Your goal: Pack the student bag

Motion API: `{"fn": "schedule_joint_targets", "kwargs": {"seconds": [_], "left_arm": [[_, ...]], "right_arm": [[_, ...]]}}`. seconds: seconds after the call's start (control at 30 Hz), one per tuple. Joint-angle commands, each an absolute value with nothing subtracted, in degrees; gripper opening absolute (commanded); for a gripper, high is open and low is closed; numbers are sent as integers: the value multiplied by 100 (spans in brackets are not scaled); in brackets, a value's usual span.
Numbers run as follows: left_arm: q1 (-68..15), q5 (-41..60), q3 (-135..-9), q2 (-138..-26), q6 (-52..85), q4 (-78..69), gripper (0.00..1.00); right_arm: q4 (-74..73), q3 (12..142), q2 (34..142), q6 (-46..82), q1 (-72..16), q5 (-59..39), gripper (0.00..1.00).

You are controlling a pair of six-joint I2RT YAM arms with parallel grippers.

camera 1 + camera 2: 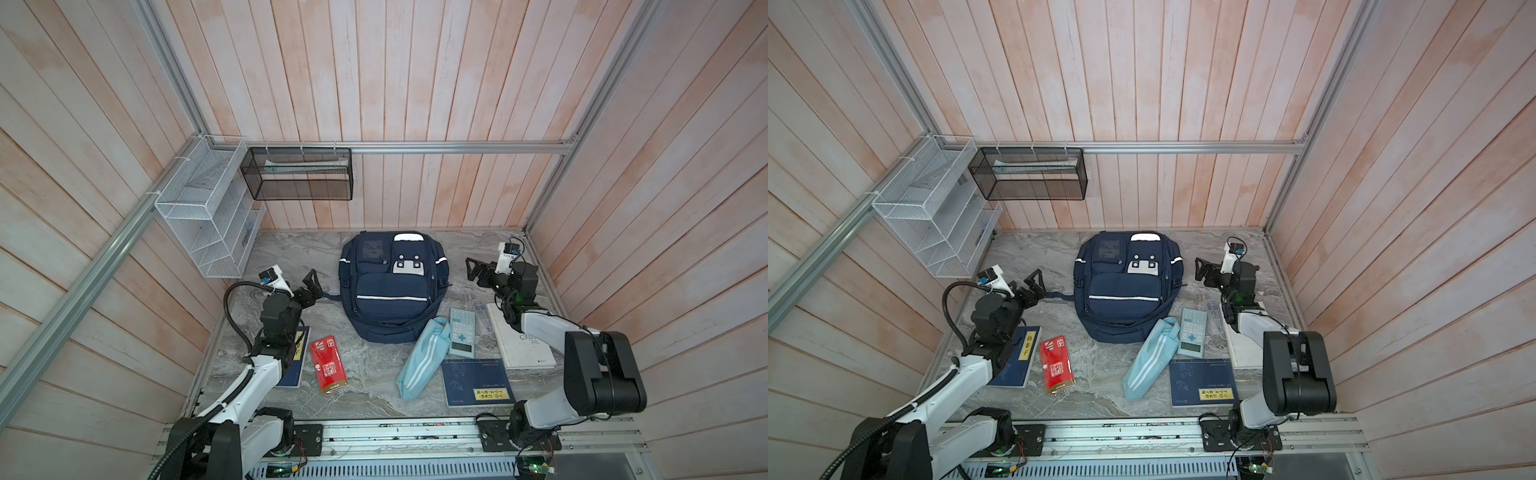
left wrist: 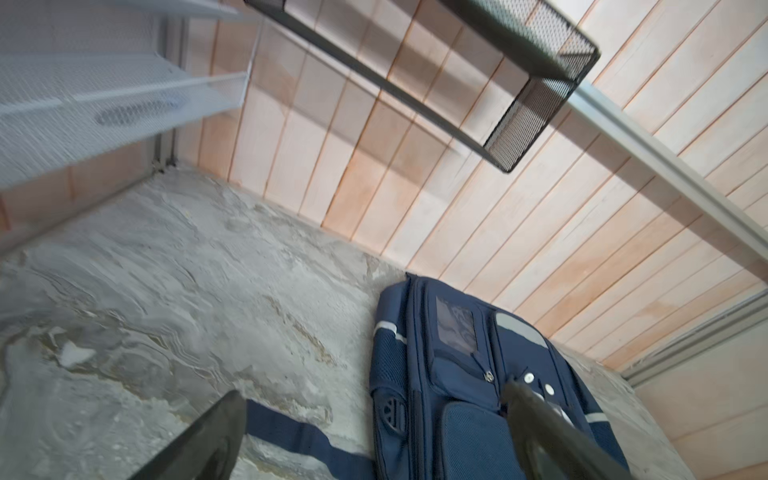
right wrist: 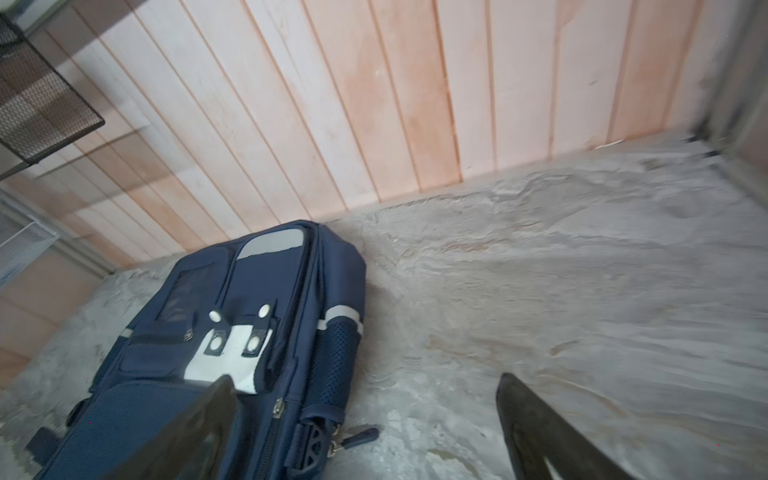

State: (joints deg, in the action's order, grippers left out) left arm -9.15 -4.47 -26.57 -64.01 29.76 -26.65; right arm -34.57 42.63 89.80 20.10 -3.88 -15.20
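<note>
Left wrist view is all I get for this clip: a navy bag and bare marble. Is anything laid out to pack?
Observer: Yes. In both top views a light-blue pouch lies on the near side of the student bag, with a calculator beside it.
Operator: Anything further left?
Observer: A red packet lies flat on the marble, with a blue book next to it.
Operator: And the right gripper?
Observer: The right gripper hangs open to the right of the bag, holding nothing and not touching it.
</note>
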Motion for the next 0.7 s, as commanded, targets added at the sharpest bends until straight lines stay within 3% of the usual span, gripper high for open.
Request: {"fn": "schedule_joint_targets", "kwargs": {"seconds": [0.0, 0.13, 0.27, 0.4, 0.57, 0.67], "left_arm": [[-1613, -338, -3237, -7130, 3384, -1991, 99], [-2187, -69, -3406, -8144, 3839, -2221, 85], [-2437, -130, -3692, -8924, 3923, -2032, 85], [-2625, -88, -3717, -9284, 4107, -2141, 76], [-2552, -191, -4004, -10008, 4182, -2076, 51], [-2279, 281, -4200, -10532, 4271, -2419, 36]], "right_arm": [[-2793, 4830, 9602, 2247, -680, -1717, 95], [-2116, 5809, 10525, 2265, -916, -1932, 89], [-1753, 6412, 11206, 2288, -997, -1872, 85], [-1374, 6879, 11615, 2122, -985, -1966, 75], [-1501, 6822, 11725, 2095, -989, -2113, 48], [-1392, 6880, 11833, 2031, -992, -2523, 34]]}}
